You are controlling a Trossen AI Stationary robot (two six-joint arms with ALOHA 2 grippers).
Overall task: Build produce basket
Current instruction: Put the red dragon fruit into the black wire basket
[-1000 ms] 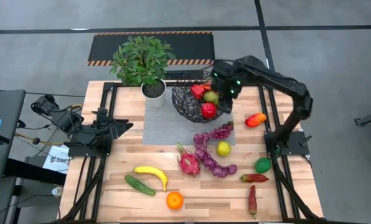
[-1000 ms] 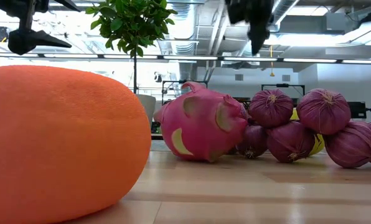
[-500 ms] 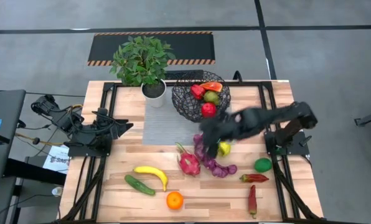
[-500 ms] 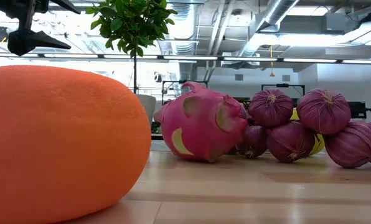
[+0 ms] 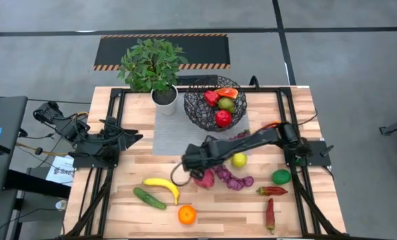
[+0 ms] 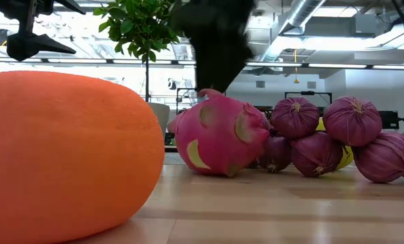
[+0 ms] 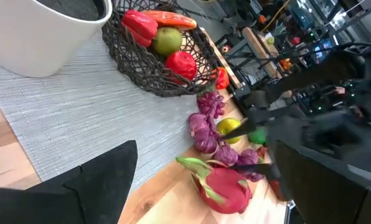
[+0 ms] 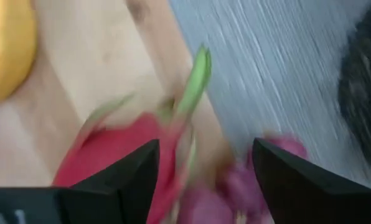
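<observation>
right gripper (image 5: 185, 170) swung from basket (image 5: 205, 107) to dragonfruit (image 5: 202, 177) | fingers spread | onion string (image 5: 230, 179) beside

The wooden table (image 5: 118, 200) stood on a grey concrete floor (image 5: 358, 67). A hazard-striped black mat (image 5: 205, 50) lay behind it. Ceiling ducts (image 6: 290, 13) ran overhead.

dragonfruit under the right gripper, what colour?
Pink-red skin with green leaf tips on the dragonfruit; low view shows it best.

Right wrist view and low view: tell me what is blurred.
Right wrist view: the pink dragonfruit and purple string are smeared by motion. Low view: the right end effector above the dragonfruit is a dark blur; the orange is soft.
</observation>
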